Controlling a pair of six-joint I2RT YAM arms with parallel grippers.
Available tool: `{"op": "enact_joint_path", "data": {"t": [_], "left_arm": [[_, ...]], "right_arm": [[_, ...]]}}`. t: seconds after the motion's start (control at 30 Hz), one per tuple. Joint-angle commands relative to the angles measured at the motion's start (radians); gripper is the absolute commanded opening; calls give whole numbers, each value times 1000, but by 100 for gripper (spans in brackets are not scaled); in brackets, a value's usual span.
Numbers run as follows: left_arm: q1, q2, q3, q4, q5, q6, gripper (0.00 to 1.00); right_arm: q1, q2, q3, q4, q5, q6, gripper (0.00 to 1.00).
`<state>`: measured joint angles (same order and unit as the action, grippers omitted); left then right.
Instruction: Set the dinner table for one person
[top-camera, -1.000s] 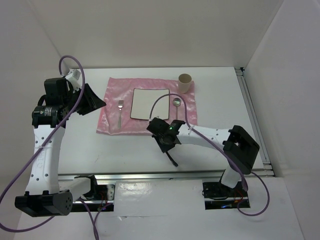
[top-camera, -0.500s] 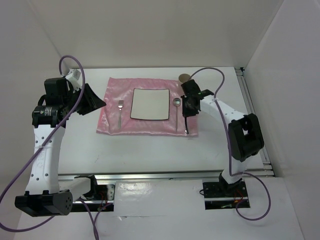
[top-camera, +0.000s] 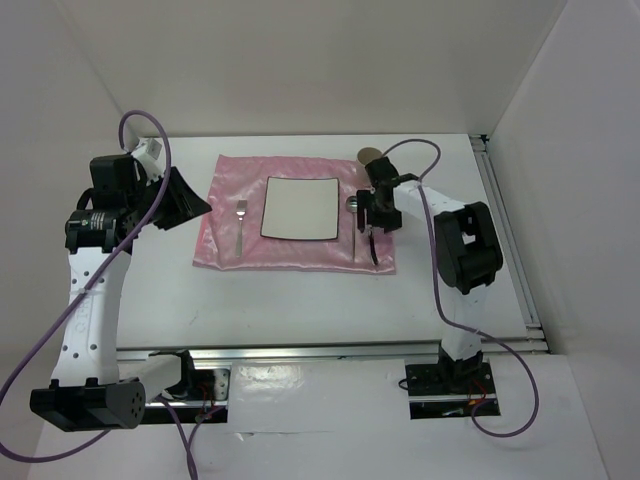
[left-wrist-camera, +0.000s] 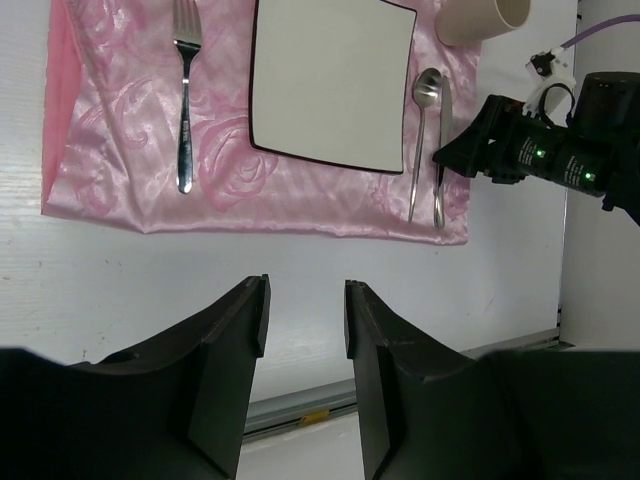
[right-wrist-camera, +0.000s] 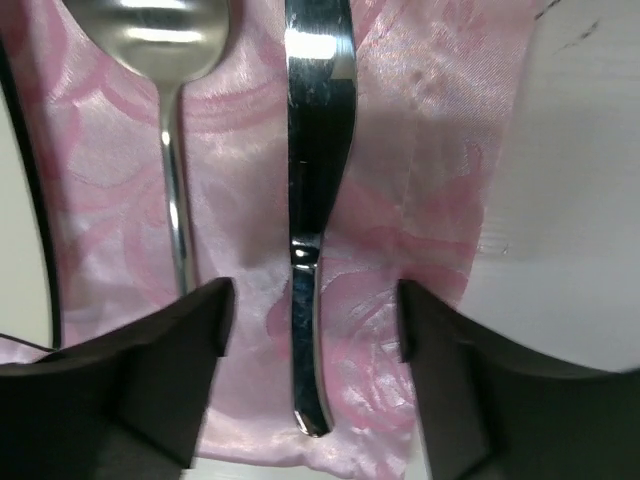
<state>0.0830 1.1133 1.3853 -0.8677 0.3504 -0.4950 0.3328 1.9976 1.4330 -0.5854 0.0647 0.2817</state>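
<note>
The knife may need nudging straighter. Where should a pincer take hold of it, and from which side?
Grip the knife by its narrow handle, from straight above, straddling its width: it lies flat on the mat, with the spoon close alongside.

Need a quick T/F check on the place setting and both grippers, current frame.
1. The fork lies on the mat, left of the plate. True.
2. The knife is clamped in the right gripper. False: the jaws are open, straddling the knife, which lies flat on the mat.
3. The cup stands on the plate. False: it is off the plate, at the mat's far right corner.
4. The left gripper is open and empty. True.
5. The spoon lies between plate and knife. True.
</note>
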Motion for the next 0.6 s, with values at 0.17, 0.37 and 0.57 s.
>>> {"op": "enact_joint_path", "data": {"t": [0.17,0.37,0.57], "left_arm": [[4,-1,21,18,-11,32,52],[4,8,12,27,-11,32,52],[4,37,12,36,-11,32,52]], "right_arm": [[-58,-276,46,-68,130,62,99],[-280,-589,-153,-103,121,149,99],[-379,-790,-229,-120,132,117,100]]}}
